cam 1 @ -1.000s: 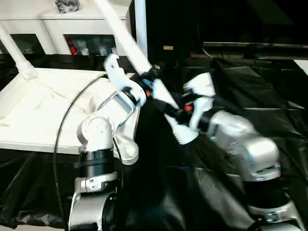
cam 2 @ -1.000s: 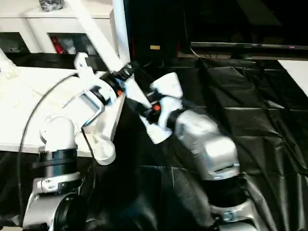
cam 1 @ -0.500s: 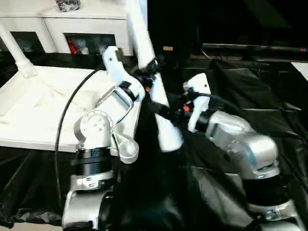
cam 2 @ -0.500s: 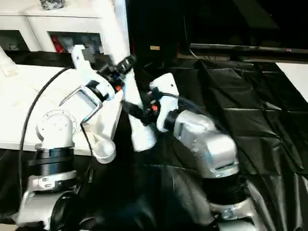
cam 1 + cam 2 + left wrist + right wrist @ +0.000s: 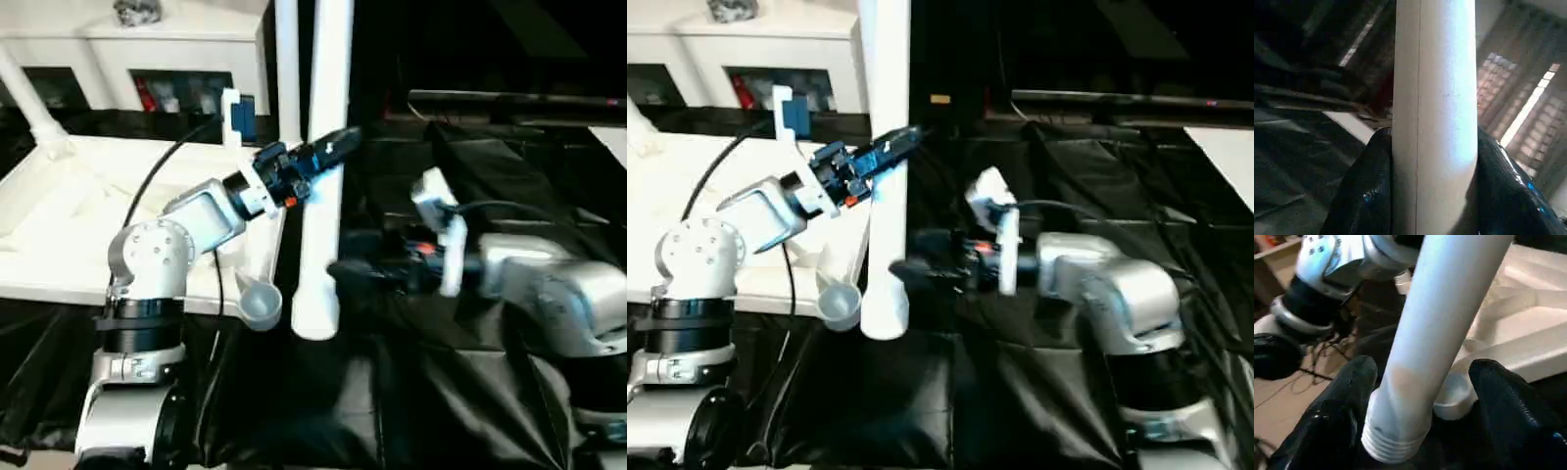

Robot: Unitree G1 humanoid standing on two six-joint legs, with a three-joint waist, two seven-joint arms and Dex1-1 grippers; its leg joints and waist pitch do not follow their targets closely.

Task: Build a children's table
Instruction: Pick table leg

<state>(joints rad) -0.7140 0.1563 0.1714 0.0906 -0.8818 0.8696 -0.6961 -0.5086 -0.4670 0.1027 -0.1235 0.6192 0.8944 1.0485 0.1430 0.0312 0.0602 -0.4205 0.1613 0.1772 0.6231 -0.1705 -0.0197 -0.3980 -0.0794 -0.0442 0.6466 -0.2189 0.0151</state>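
Note:
The children's table top [image 5: 59, 225] lies upside down at the left, white, with a round corner socket [image 5: 260, 304] at its near right corner. One leg [image 5: 29, 98] rises from its far left corner. My left gripper [image 5: 338, 147] is shut on another white leg [image 5: 328, 88] and holds it upright beside the top's right edge. In the left wrist view both fingers [image 5: 1366, 196] press its sides. My right gripper [image 5: 343, 271] is open at the leg's lower part. Its fingers [image 5: 1347, 401] stand clear on either side above the threaded end [image 5: 1391, 445].
A white cabinet [image 5: 137, 59] with glass doors stands along the back. A second white upright tube [image 5: 286, 59] rises just behind the held leg. Crinkled black sheeting [image 5: 509, 196] covers the surface to the right. A black cable [image 5: 157, 186] loops over my left forearm.
The held leg has swung from a slant to upright. My right gripper let go of it, opened and drew back to the right. My left gripper closed on the leg.

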